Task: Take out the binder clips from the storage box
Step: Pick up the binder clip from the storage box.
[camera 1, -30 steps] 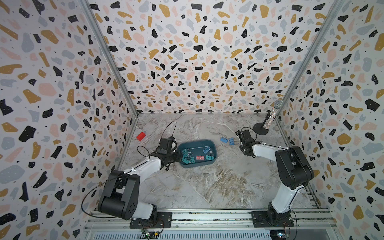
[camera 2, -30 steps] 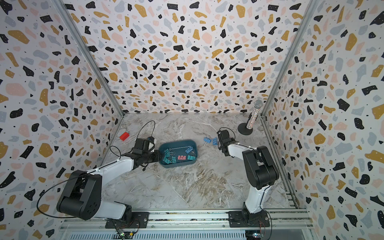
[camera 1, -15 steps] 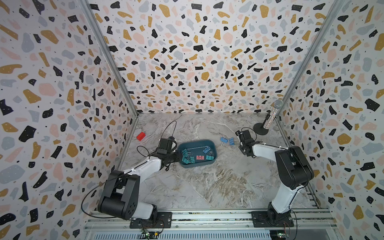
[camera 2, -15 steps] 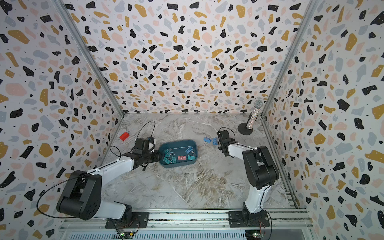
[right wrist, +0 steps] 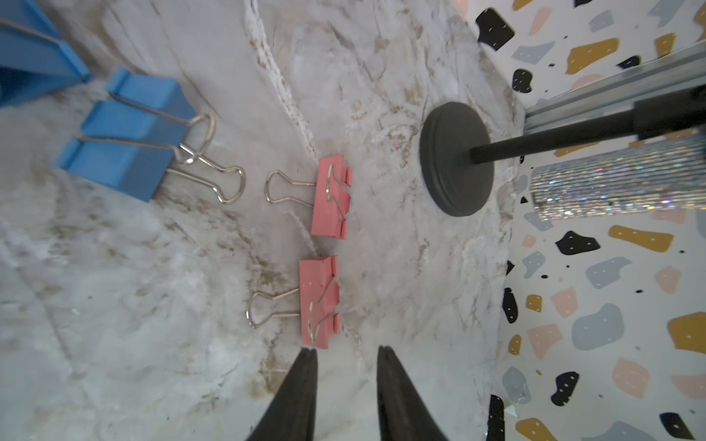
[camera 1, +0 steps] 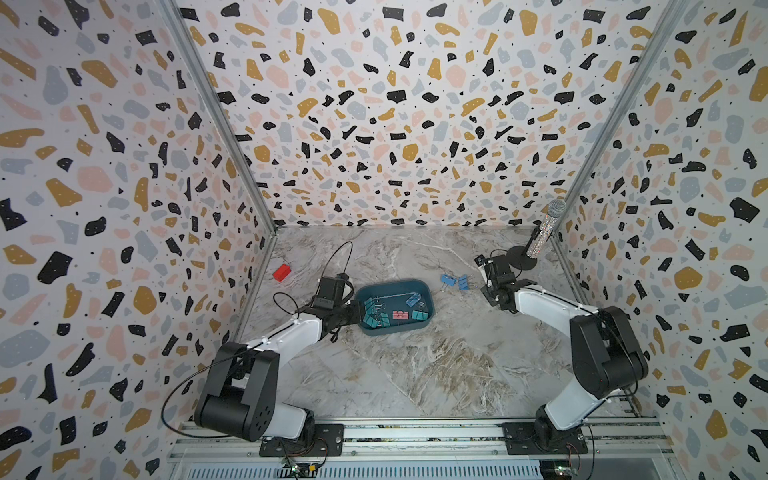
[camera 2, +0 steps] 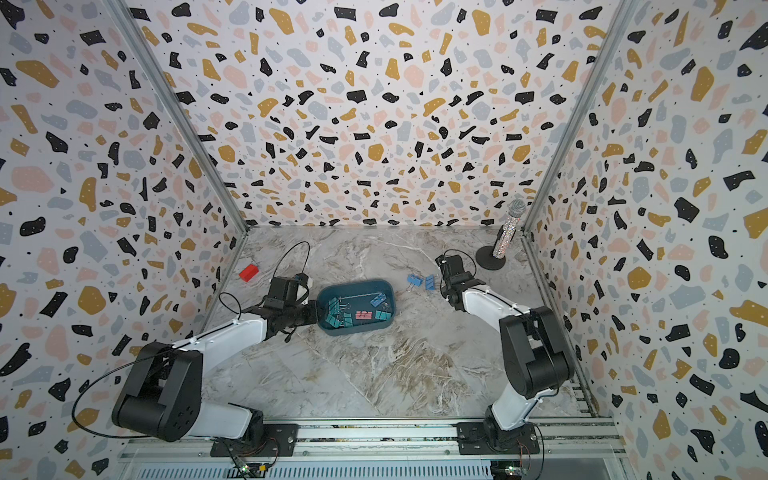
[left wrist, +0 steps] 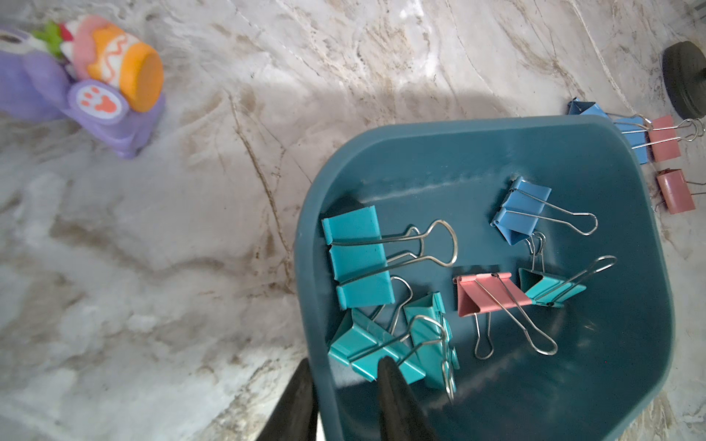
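Three terrazzo-patterned walls (camera 1: 395,104) enclose a grey marble floor (camera 1: 415,365); silver posts (camera 1: 216,124) line the corners.

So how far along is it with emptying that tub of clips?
Done: two blue binder clips and two pink binder clips lie on the marble table. In hand: nothing; the right gripper is open and empty, the left gripper is part open astride the wall of the dark teal plastic tub. Remaining: six clips inside.
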